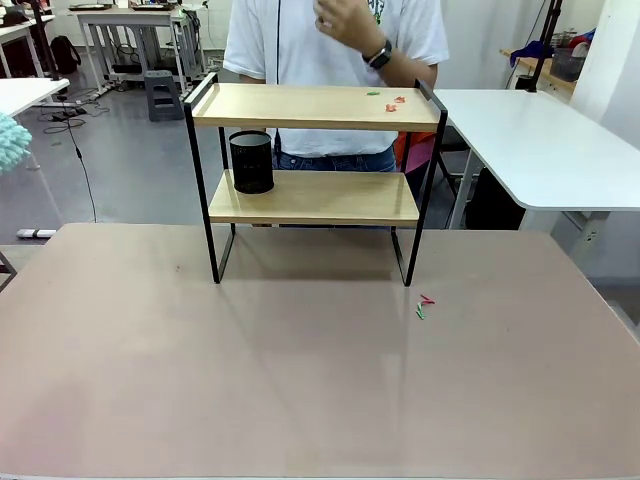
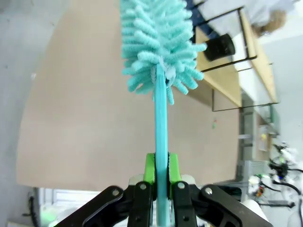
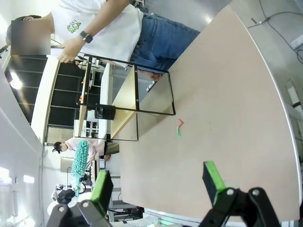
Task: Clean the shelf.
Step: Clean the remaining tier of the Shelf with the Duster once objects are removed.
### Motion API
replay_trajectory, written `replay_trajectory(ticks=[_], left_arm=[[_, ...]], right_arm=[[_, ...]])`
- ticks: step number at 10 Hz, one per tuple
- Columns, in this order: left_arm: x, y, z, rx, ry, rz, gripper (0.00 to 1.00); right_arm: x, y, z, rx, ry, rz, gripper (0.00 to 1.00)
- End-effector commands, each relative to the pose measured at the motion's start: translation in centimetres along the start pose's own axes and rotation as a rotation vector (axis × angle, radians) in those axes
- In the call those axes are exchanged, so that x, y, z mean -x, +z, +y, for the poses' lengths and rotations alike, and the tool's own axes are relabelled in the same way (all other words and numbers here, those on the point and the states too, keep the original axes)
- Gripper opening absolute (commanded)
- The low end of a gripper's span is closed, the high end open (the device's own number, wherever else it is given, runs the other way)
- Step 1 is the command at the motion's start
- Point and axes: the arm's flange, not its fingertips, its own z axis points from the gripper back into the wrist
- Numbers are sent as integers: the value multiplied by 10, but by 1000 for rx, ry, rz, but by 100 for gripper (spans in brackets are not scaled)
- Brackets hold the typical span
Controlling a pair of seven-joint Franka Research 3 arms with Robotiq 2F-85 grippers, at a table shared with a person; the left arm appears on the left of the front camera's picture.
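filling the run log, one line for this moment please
left pincer: shut on duster | right pincer: open | shelf: scraps on top | cup: lower board

Front camera facing the shelf; rolled wrist cameras farther off, same shelf.

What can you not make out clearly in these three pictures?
- Front view: the duster is cut off by the left edge, so just a tuft shows.
- Front view: the scraps on the shelf and those on the table are too small to identify.
- Front view: the inside of the cup is hidden by its own wall.
- Left wrist view: the handle's end is hidden inside the left end effector.
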Motion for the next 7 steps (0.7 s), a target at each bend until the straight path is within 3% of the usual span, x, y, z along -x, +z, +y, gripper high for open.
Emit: replay_trajectory(ticks=[1, 2, 4, 7], left_arm=[[-30, 9, -77, 63, -58, -91, 13], [-42, 7, -118, 65, -62, -150, 13], [-51, -16, -190, 91, -112, -126, 13], [-16, -90, -288, 94, -174, -70, 13]], right_arm=[[-2, -1, 0, -20, 23, -13, 100], [-2, -1, 0, -20, 23, -13, 100], [-2, -1, 0, -20, 23, -13, 100], [-2, -1, 0, -20, 23, -13, 100]])
